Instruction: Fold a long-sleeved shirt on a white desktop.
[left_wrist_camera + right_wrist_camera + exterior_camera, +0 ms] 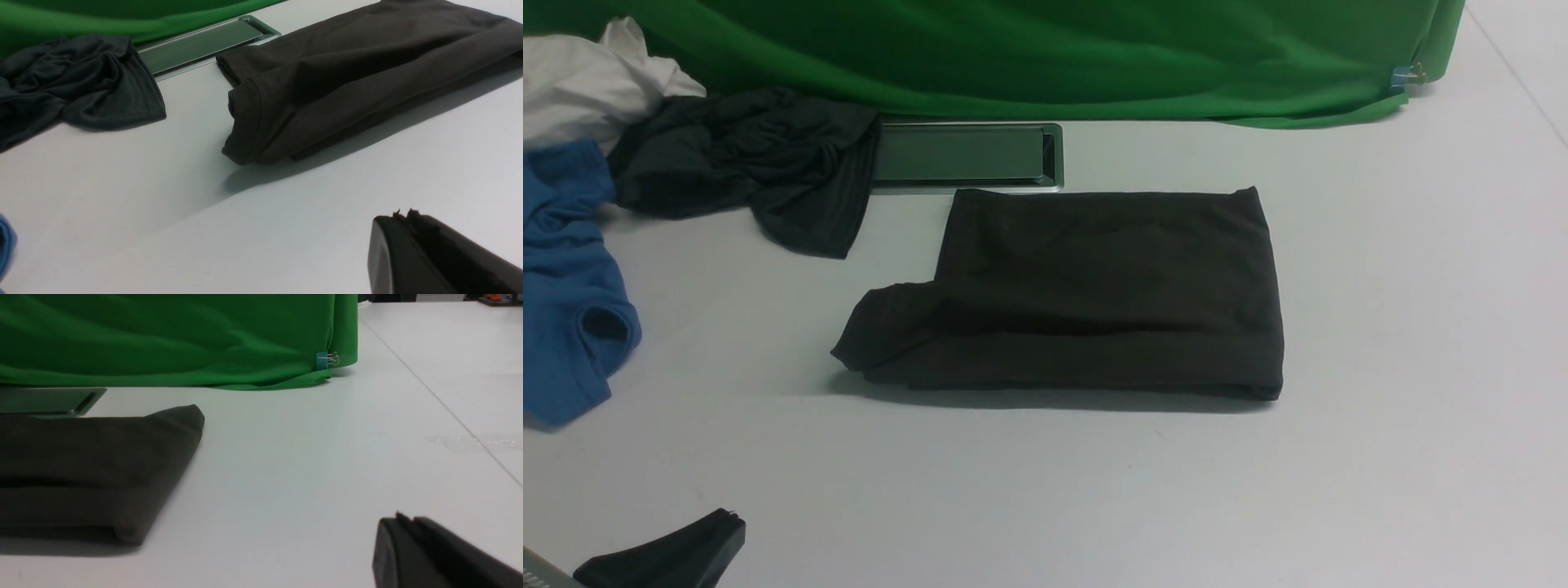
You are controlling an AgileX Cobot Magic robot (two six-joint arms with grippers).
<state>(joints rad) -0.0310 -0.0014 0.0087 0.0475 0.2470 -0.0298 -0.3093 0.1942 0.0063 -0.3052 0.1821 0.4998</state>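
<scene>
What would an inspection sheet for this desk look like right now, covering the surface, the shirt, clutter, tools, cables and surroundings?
Surface: white desktop, smooth, with a grey metal-rimmed hatch at the back.
Job's things: long-sleeved shirt lies folded into a compact rectangle, one rounded bit poking out at its left near corner.
Clutter: charcoal garment, blue T-shirt and white cloth bunched at the far left.
Tools: left tool shut, holding nothing, apart from the shirt; right tool shut, holding nothing.
Cables: nothing seen.
Surroundings: green cloth backdrop, a clip at its right corner.
</scene>
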